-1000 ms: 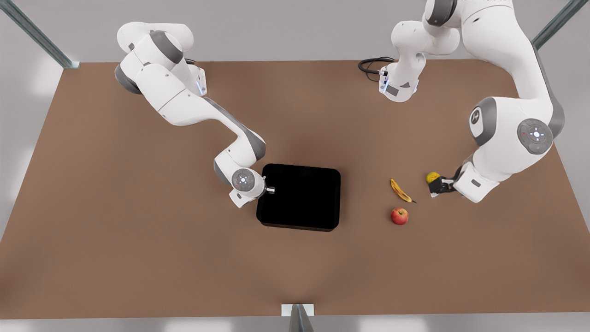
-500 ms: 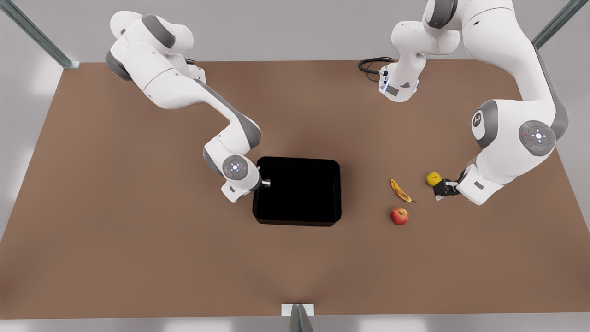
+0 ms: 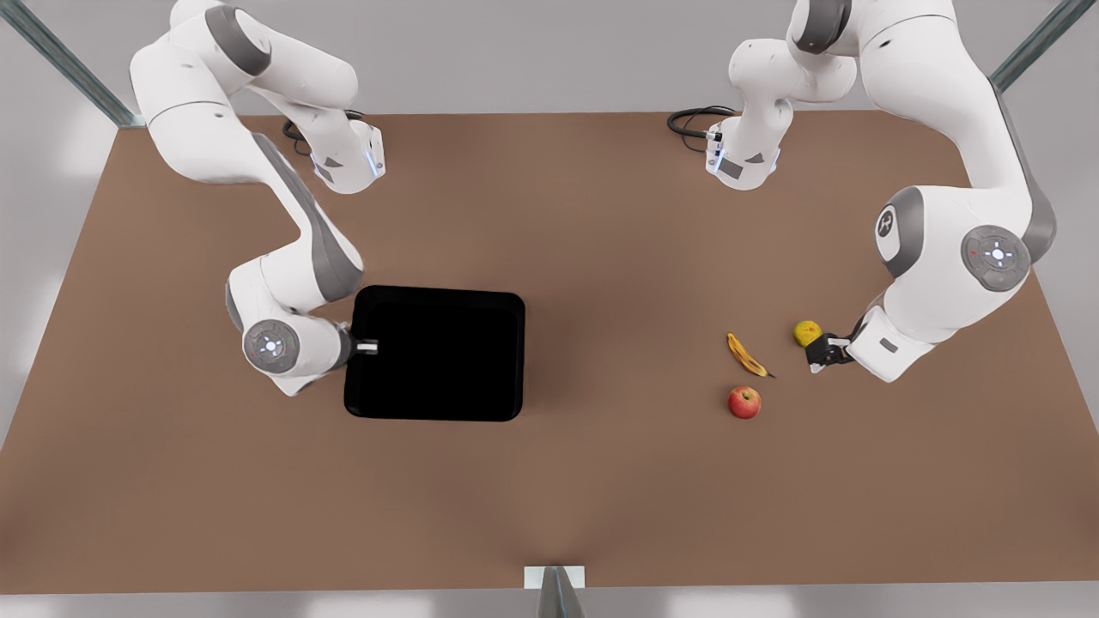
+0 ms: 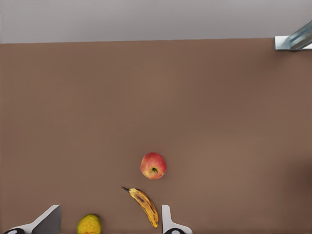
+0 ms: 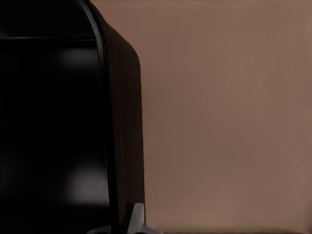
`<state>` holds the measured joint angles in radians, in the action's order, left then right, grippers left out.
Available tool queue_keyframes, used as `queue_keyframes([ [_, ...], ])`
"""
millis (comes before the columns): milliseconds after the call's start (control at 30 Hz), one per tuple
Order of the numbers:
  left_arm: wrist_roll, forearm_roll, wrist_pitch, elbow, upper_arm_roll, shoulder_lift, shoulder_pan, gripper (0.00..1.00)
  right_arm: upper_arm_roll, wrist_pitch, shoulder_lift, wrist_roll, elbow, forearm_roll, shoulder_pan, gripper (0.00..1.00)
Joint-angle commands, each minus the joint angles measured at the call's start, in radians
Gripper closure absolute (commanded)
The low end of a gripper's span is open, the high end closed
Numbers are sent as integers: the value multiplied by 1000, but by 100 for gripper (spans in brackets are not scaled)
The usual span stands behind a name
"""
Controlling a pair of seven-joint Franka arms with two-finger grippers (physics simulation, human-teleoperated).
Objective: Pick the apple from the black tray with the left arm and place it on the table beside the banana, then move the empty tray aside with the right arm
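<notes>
No brand, label or legible writing was seen on any object.

In the front view, the black tray was found on the counter toward the front view's left, its edge clamped by the right pincer. Against the earlier frames, the tray and that pincer had been shifted well toward the front view's left. The apple was seen unmoved on the counter just beside the banana, with a yellow-green fruit nearby and the left pincer held just beside it.

In the left wrist view, the left pincer's fingers were spread apart with nothing between them, above the apple, banana and yellow-green fruit.

In the right wrist view, the tray's wall was seen pinched by the right pincer.
</notes>
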<state>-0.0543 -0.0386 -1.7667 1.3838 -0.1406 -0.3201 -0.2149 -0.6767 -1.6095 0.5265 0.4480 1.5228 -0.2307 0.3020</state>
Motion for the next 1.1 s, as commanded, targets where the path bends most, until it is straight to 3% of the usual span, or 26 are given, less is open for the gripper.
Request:
queue_keyframes([
  [0,2,3,1,0,-1,1,0,0,6,114,-6,-525,-12,-10,34,92],
  [167,4,5,0,0,-1,1,0,0,89,158,-48,-744,-15,-7,121,92],
  [333,4,39,1,0,3,3,-3,0,256,157,-63,-934,-18,44,137,92],
  [700,7,34,-20,-2,4,-5,-1,0,356,20,70,-993,-56,8,131,86],
  [733,7,36,-20,-2,4,-5,-1,0,356,5,76,-993,-56,8,131,79],
  [767,7,37,-20,-2,4,-5,-1,0,361,2,83,-993,-56,8,131,63],
  [800,7,37,-20,-2,4,-5,-1,0,361,2,83,-977,-62,10,129,22],
  [833,7,37,-20,-2,4,-5,-3,0,362,6,79,-960,-67,14,127,6],
  [900,7,37,-20,-2,4,-5,-3,0,310,126,41,-881,-167,30,124,0],
  [967,7,36,-19,-2,4,-5,-1,0,112,327,6,-628,-343,31,123,0],
  [1033,4,31,-10,3,6,-2,-4,0,112,332,-80,-463,-343,37,37,0],
  [1067,-2,28,19,14,6,7,-4,0,206,332,-103,-434,-346,40,-37,0],
])
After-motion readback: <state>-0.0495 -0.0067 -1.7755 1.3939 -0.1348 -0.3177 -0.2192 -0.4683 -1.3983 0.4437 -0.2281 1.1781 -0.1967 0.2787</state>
